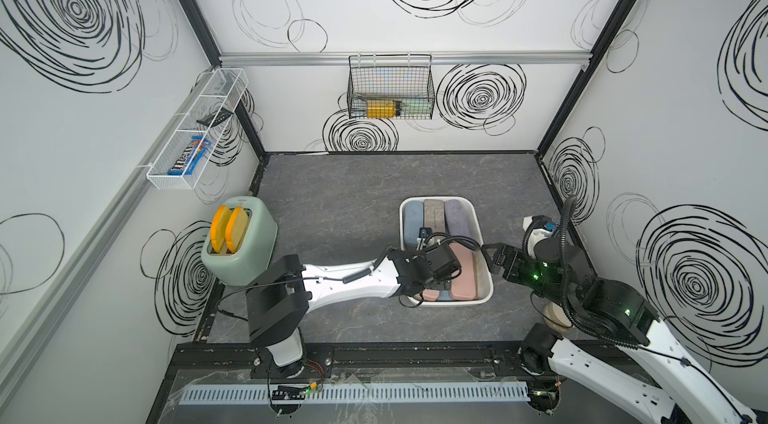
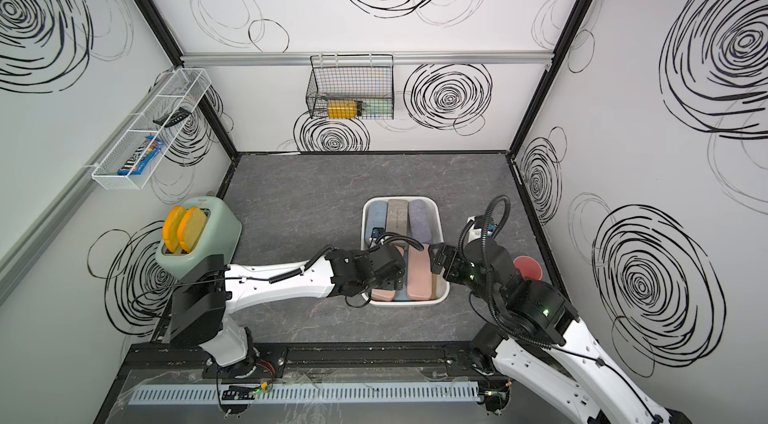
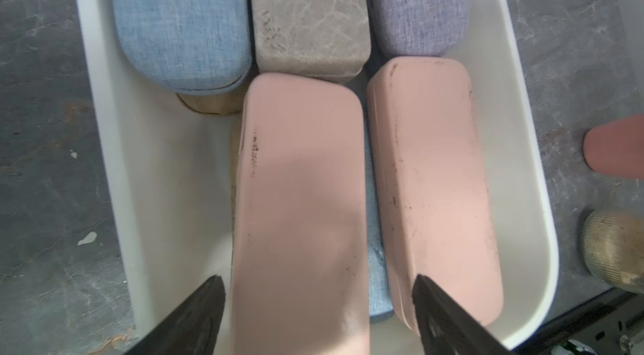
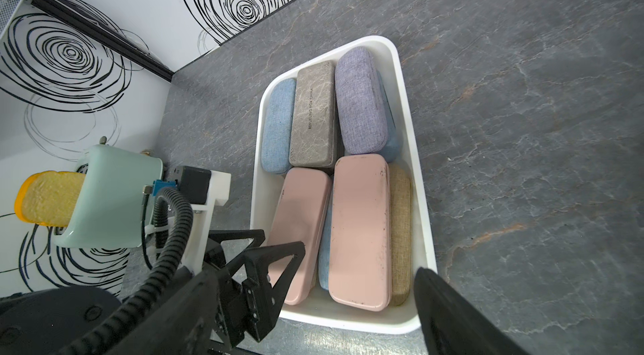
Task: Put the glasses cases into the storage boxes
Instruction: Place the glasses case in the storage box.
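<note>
Withdrawing calls for a straight lift: left end effector [image 3: 317,278] stands wide astride the pink glasses case [image 3: 299,196], which lies in the white storage tub [image 3: 115,147]. Right end effector [image 1: 489,255] wide, empty.

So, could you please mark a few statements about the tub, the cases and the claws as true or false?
The grey-beige case lies between the blue case and the lilac case in the white tub. True.
The left claw is shut on a pink case. False: it stands open astride the pink case.
The toaster holds two toast slices. True.
The right claw holds a case. False: it is open and empty by the tub.
</note>
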Robot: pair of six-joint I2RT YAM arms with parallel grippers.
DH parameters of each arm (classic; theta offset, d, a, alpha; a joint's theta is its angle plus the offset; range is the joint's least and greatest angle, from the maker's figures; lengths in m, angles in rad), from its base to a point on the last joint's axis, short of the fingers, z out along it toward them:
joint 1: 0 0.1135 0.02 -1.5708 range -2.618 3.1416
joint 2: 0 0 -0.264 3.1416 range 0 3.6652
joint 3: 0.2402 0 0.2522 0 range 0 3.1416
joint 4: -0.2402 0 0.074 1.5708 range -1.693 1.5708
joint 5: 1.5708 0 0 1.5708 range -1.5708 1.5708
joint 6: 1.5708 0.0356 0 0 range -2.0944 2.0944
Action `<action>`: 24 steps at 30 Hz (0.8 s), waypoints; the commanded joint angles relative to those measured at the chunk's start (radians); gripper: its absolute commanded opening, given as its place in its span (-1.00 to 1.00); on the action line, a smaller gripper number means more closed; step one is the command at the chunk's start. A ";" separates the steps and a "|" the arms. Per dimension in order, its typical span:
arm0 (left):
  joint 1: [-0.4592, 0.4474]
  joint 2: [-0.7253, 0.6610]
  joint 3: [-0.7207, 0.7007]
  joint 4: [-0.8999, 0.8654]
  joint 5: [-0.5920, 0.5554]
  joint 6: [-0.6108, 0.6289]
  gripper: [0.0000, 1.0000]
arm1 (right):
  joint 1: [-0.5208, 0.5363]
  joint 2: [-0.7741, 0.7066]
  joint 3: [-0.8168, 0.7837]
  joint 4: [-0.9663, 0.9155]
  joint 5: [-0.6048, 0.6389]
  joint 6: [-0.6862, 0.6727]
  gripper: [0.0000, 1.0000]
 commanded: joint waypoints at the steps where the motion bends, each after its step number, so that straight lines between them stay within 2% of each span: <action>1: -0.010 -0.002 0.031 0.014 -0.012 -0.017 0.83 | -0.005 -0.004 0.027 -0.035 0.010 -0.005 0.84; 7: -0.004 -0.115 0.035 -0.014 -0.063 0.020 0.87 | -0.005 0.011 0.035 -0.028 0.015 -0.019 0.87; 9: 0.010 -0.181 0.029 -0.018 -0.097 0.065 0.97 | -0.006 0.023 0.044 -0.020 0.030 -0.027 0.91; 11: 0.034 -0.254 0.017 -0.020 -0.144 0.116 0.92 | -0.006 0.033 0.056 -0.013 0.070 -0.028 1.00; 13: 0.079 -0.338 -0.011 -0.006 -0.173 0.185 0.91 | -0.007 0.035 0.056 0.010 0.125 -0.041 0.95; 16: 0.177 -0.454 -0.042 -0.023 -0.244 0.294 0.92 | -0.007 0.012 -0.004 0.103 0.216 -0.050 0.95; 19: 0.335 -0.550 -0.093 -0.029 -0.322 0.384 0.91 | -0.009 -0.085 -0.188 0.301 0.301 -0.093 0.95; 22: 0.538 -0.707 -0.248 0.119 -0.310 0.481 0.91 | -0.025 -0.188 -0.371 0.555 0.331 -0.245 0.95; 24: 0.646 -0.855 -0.428 0.339 -0.290 0.649 0.91 | -0.055 -0.174 -0.441 0.636 0.392 -0.267 0.95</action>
